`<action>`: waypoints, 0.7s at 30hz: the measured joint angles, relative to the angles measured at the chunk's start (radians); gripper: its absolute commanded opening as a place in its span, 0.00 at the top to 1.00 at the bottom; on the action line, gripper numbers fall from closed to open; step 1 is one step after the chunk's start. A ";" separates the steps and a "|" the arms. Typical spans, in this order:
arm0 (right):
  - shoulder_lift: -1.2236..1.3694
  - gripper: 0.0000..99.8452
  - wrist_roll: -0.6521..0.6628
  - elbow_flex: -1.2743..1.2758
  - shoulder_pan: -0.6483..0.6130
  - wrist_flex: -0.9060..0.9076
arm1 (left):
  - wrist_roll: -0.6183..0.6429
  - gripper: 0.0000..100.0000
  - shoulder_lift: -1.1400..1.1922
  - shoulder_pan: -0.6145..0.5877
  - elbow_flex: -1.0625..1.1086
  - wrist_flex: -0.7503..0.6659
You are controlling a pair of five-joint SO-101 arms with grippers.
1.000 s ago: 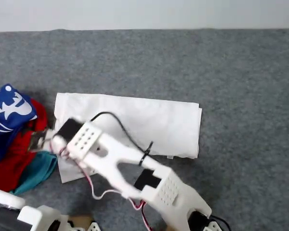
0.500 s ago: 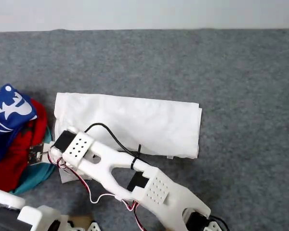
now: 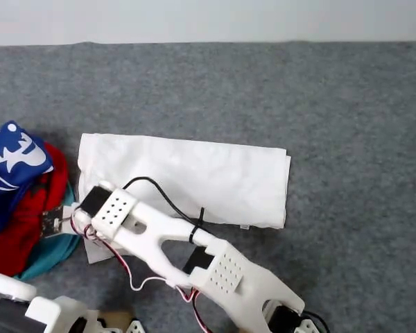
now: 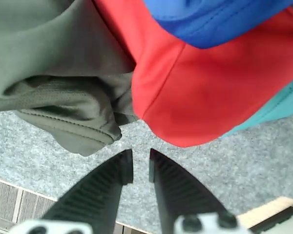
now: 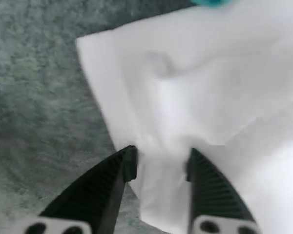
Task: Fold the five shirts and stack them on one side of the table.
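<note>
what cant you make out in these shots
- High view: the right arm covers part of the near left side of the white shirt.
- High view: the left edge cuts off the blue shirt and the red shirt.
- Left wrist view: the olive shirt runs past the edge, so its fold is unclear.

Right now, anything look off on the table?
The white shirt has its near-left corner poking out past the folded edge, by the right gripper. The blue shirt, red shirt and teal shirt lie in a crumpled heap, not a folded stack.
</note>
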 measured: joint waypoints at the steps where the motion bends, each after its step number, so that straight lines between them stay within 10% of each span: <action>1: 0.000 0.94 0.000 -0.002 0.005 -0.003 | 0.000 0.93 0.000 0.000 0.000 0.000; 21: 0.020 0.99 0.005 -0.130 0.048 0.072 | 0.000 0.93 0.000 0.000 0.000 0.000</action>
